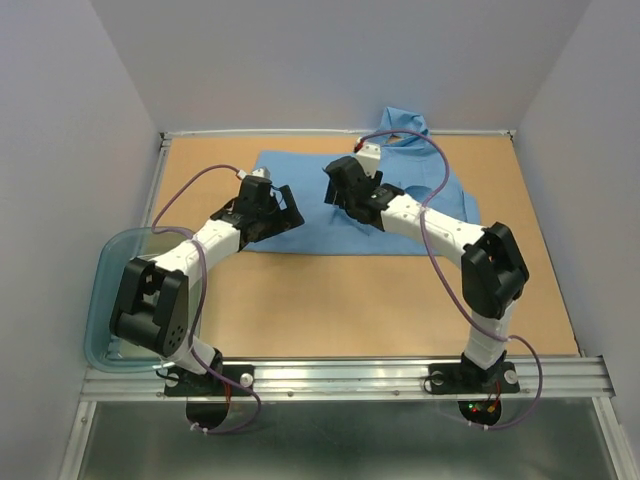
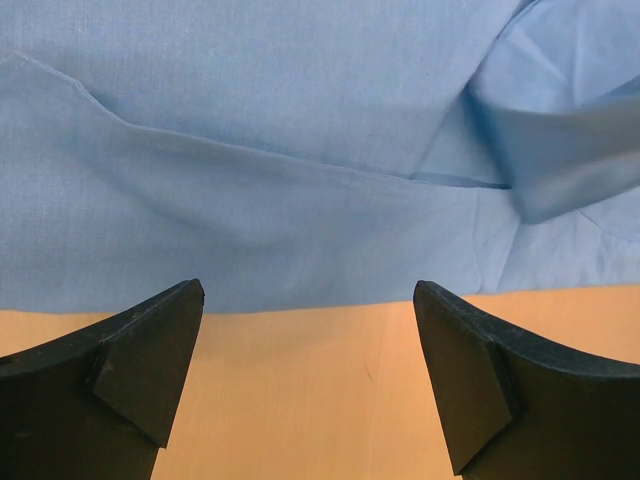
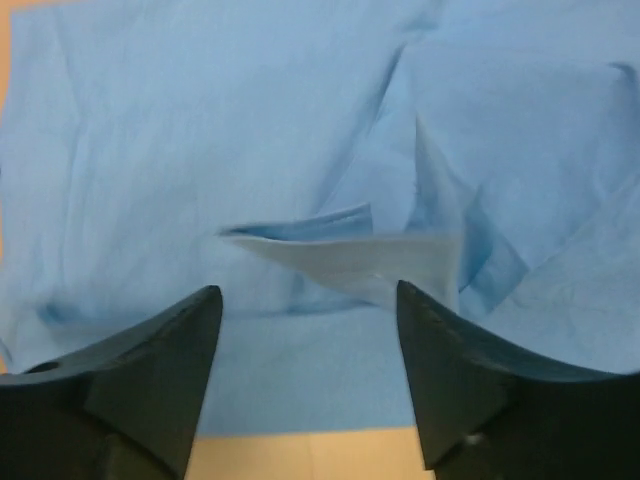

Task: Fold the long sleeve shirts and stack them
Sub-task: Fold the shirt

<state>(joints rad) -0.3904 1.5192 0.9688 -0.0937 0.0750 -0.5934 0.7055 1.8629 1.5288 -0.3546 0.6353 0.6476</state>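
Note:
One light blue long sleeve shirt (image 1: 305,170) lies spread flat on the wooden table, with a part bunched against the back wall (image 1: 405,122). My left gripper (image 1: 287,208) is open and empty over the shirt's left near edge. In the left wrist view the gripper (image 2: 308,290) hovers with its fingertips just past the shirt's near edge, over the cloth. My right gripper (image 1: 336,188) is open and empty over the shirt's middle. In the right wrist view the gripper (image 3: 308,292) sits above the cloth (image 3: 200,130), with a raised folded flap (image 3: 370,255) just beyond the fingertips.
A clear bluish plastic tub (image 1: 103,290) sits at the table's left near corner beside the left arm. White walls close in the table on the left, back and right. A metal rail (image 1: 350,375) runs along the near edge.

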